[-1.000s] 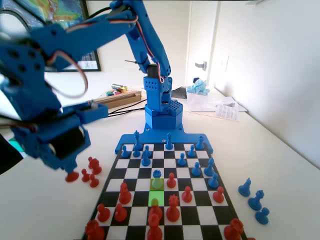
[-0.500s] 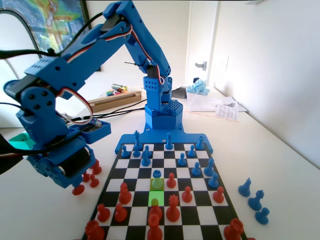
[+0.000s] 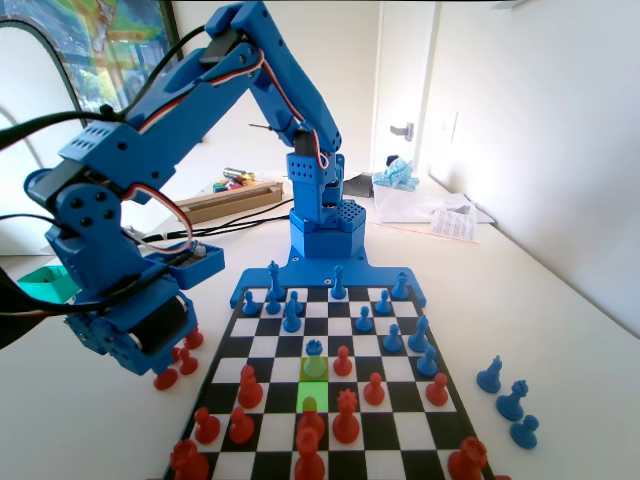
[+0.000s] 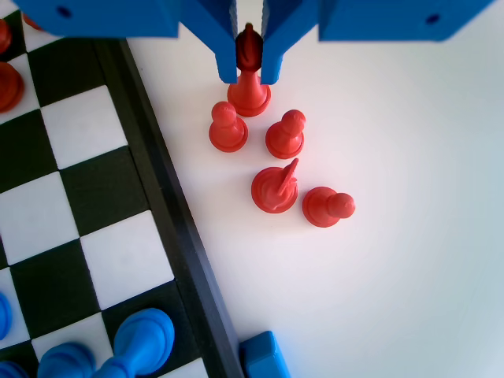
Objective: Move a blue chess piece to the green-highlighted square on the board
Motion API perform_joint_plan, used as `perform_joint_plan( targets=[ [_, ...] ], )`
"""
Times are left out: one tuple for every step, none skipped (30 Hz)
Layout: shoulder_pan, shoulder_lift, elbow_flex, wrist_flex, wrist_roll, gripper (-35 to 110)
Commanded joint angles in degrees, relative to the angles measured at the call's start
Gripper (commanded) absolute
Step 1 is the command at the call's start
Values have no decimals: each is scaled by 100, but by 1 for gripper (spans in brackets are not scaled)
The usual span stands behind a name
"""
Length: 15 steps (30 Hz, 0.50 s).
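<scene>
Arm swings in from the blurred position at the left of the fixed view, drops lower and settles beside the left edge of the board (image 3: 330,330); the motion blur of a second ago is gone and the arm now reads sharp. Gripper (image 4: 249,67) hangs over the table (image 4: 409,260), off the board, above a cluster of red pieces.

Fingers (image 4: 227,47) are closed on a red piece (image 4: 250,83), pinching its upper part; its base is touching or just off the table, cannot tell which. Four more red pieces (image 4: 279,189) stand just beside it, well bunched.

Judgement: this looks like a captured red piece being set down among the other removed ones, so the move proper has not begun.

The blue chess piece (image 3: 314,349) sits on the tinted square nearer the arm. Just in front of it lies the green-highlighted square (image 3: 311,395), brighter green; a piece whose head looks greenish stands at its near edge, partly hidden by red pieces. Other blue pieces crowd the rows nearer the arm base; three blue pieces (image 3: 508,398) stand off-board at right in the fixed view.

Next calls for release, a lift clear of the red cluster, then travel to the blue chess piece on the tinted square.

Writing: no brand or label readable. Papers on the far table are too small to read.
</scene>
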Motion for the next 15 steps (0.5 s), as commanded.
perform_joint_plan(
  targets=[
    [97, 237, -141, 88, -132, 11],
    [105, 237, -211, 158, -141, 11],
    [114, 237, -308, 290, -158, 11],
    [114, 237, -404, 422, -185, 12],
    [123, 237, -527, 598, -220, 12],
    [123, 246, -650, 782, -246, 12],
    [123, 281, -800, 976, -272, 12],
    [114, 299, -993, 1248, -299, 12],
    [97, 325, -1222, 1564, -334, 12],
    [79, 360, -1477, 1907, -369, 11],
    [53, 413, -1705, 2224, -396, 11],
    [18, 492, -1898, 2522, -413, 11],
    [-35, 580, -2065, 2804, -439, 11],
    [-105, 686, -2188, 3023, -431, 11],
    [-193, 809, -2224, 3164, -369, 11]
  ],
)
